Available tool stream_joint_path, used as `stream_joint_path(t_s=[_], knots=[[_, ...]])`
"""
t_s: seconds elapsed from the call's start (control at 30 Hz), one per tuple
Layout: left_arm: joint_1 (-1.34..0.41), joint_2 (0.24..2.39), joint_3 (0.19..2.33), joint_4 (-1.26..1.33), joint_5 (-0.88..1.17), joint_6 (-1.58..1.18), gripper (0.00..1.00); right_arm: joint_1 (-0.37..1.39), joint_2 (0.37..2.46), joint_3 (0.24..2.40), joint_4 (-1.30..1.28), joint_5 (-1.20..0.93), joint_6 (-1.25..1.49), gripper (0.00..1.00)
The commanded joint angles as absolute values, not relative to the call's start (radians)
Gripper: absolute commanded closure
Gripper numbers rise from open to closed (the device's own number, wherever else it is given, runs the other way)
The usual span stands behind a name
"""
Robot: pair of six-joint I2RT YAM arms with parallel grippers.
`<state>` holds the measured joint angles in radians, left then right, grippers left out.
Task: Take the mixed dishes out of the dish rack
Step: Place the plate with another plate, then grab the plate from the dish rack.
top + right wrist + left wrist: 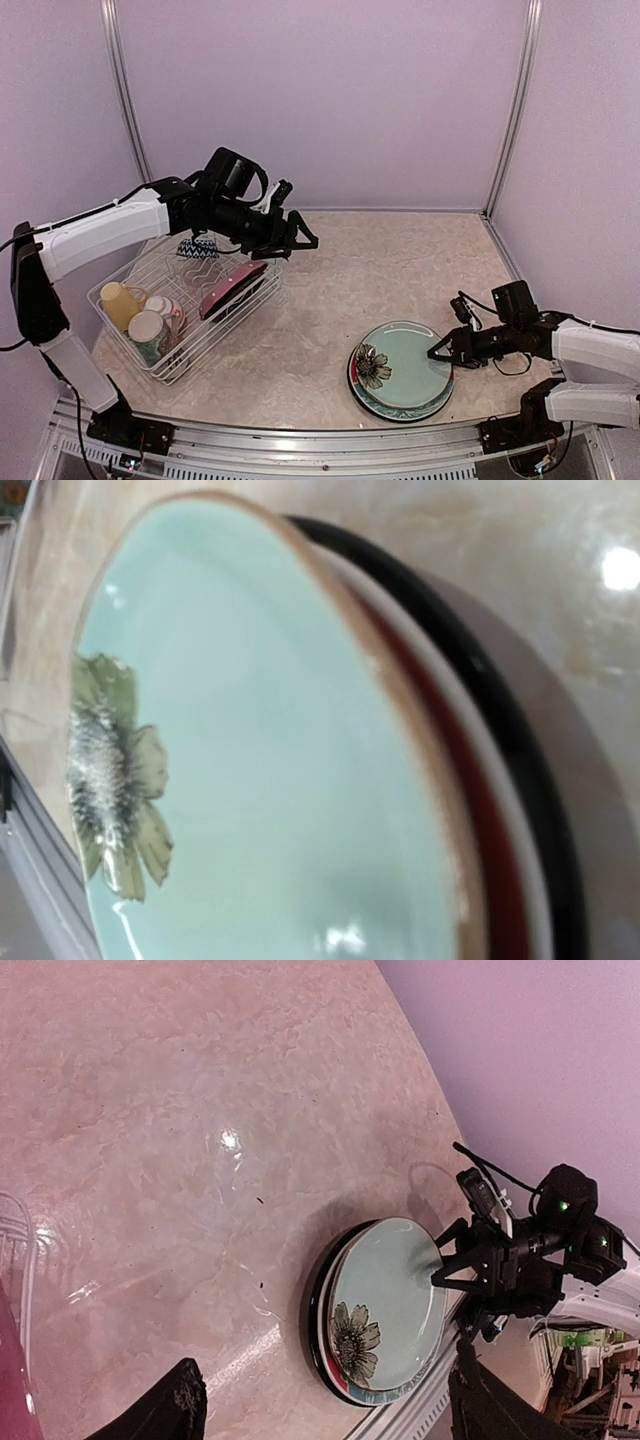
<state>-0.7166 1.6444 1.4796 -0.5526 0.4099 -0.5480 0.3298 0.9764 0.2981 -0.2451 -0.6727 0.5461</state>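
Top external view: my right gripper (441, 351), jaws parted, sits at the rim of the pale green plate (405, 365) stacked on the desk (330, 290), my left gripper (297, 237) hangs released beside the dish rack (215, 335), and a finger snagging on withdrawal could drag that plate off.

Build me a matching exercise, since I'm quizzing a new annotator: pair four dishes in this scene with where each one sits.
Things:
1. pale green plate
2. pink plate
3. yellow mug
4. blue patterned bowl

Places:
A. leaning on edge at the right side of the dish rack
B. far end of the rack, under the left arm
C. top of the stack on the table
D. left side of the rack, beside another mug

Pairs: 1-C, 2-A, 3-D, 4-B
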Motion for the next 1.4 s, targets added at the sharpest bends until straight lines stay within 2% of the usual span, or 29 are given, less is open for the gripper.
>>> stream_joint_path(t_s=[0.0,0.33,0.5,0.73,1.0,1.37], knots=[[-0.694,1.579,1.472,-0.628,0.303,-0.487,0.20,0.324,0.920,0.332,-0.297,-0.605,0.552,0.44],[-0.629,1.485,1.431,-0.727,0.203,-0.471,0.12,0.324,0.857,0.401,-0.358,-0.424,0.576,0.20],[-0.623,1.502,1.424,-0.804,0.165,-0.462,0.06,0.324,0.876,0.420,-0.315,-0.405,0.577,0.16],[-0.654,1.549,1.468,-0.952,0.005,-0.430,0.05,0.324,0.916,0.440,-0.275,-0.412,0.562,0.14],[-0.732,1.639,1.553,-1.076,-0.242,-0.391,0.13,0.323,0.935,0.422,-0.222,-0.447,0.577,0.14],[-0.772,1.771,1.648,-1.194,-0.467,-0.375,0.36,0.323,0.932,0.384,-0.165,-0.465,0.602,0.14]])
